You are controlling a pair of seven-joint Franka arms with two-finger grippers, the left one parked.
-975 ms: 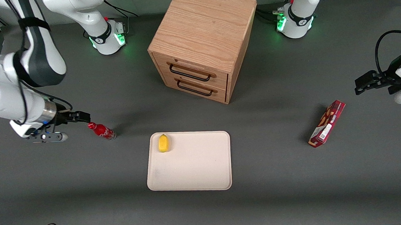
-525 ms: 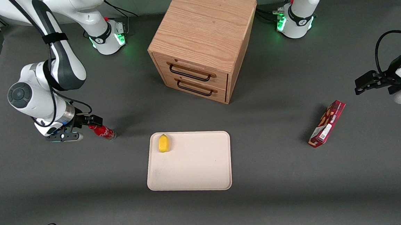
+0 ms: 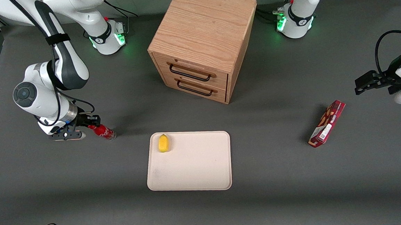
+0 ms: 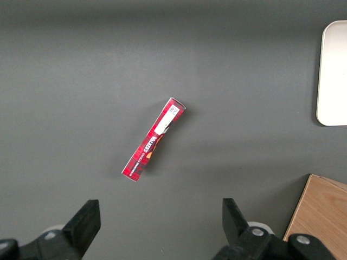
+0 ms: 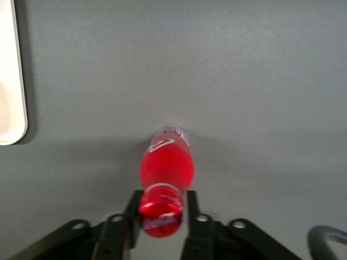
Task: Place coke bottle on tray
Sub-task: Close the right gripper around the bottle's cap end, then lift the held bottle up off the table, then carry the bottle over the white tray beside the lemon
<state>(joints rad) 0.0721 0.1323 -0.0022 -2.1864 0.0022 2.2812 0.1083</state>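
The dark grey tabletop (image 3: 295, 190) carries a wooden two-drawer cabinet (image 3: 201, 43) with both drawers closed, and nearer the front camera a cream-beige tray (image 3: 193, 168) holding a yellow lemon (image 3: 163, 143) in one corner. A red snack box (image 3: 327, 123) lies toward the parked arm's end. Toward the working arm's end, apart from the tray, the coke bottle (image 3: 104, 131) stands on the tabletop, its red cap between the fingers (image 5: 191, 214) of the tool (image 3: 93, 122), which sit close on either side; whether they press it cannot be told.
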